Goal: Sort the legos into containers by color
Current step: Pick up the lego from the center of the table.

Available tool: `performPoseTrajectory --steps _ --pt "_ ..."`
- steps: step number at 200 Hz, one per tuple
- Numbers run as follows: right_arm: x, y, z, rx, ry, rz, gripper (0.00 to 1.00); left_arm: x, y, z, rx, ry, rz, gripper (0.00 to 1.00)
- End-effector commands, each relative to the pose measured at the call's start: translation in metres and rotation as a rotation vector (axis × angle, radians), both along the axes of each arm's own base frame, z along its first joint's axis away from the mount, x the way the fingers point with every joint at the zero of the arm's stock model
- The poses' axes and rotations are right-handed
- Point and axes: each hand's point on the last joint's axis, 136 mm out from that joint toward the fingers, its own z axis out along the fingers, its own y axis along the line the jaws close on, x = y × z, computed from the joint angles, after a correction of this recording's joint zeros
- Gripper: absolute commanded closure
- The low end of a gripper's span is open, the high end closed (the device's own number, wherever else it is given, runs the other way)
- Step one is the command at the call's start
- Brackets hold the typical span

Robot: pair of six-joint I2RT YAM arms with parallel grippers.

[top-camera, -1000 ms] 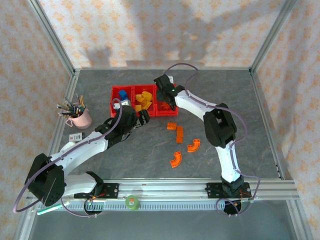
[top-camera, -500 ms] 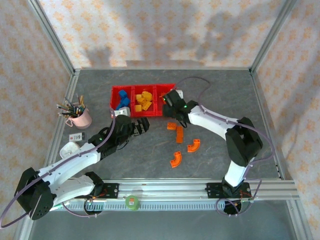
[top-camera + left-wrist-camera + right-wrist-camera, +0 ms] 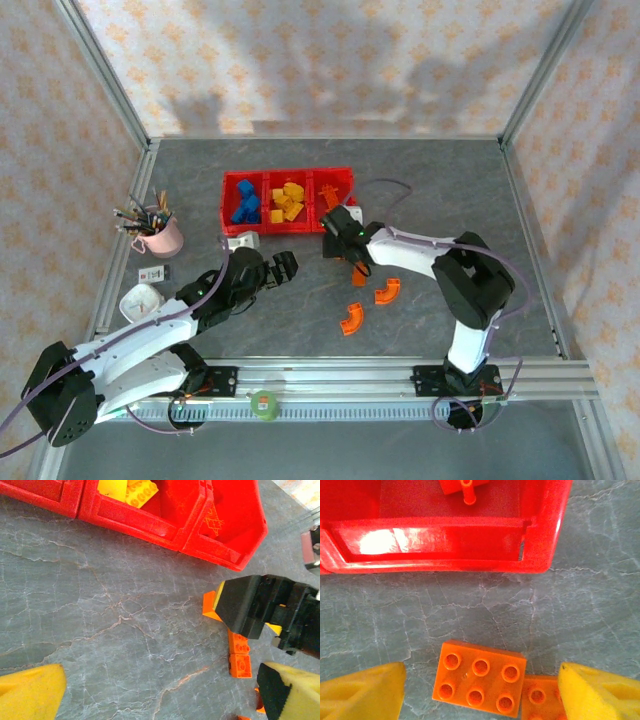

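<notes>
Leaves the red tray (image 3: 445, 565) and brings the right claw (image 3: 480, 695), open, over an orange brick (image 3: 480, 677). Keeps the left claw (image 3: 160, 695) open, empty. Likely starts another pickup.

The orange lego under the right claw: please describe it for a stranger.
Find the red tray; before its right-end bin lies an orange brick. It has six studs and lies nearest the tray; its orange neighbour sits farther off, and the others are arches.

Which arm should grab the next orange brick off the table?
Right. The right gripper hangs open over the orange brick, a finger on each side, near the tray. The left gripper sits farther off.
</notes>
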Motion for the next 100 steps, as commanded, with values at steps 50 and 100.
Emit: performPoseTrajectory --steps 50,100 --pt "0.005 0.015 -0.017 -0.045 0.003 0.017 0.32 0.003 0.000 0.002 -0.025 -0.025 0.028 0.01" --pt "0.001 0.022 -0.017 -0.112 -0.019 0.042 0.37 0.002 0.004 0.001 -0.017 -0.024 0.038 0.01"
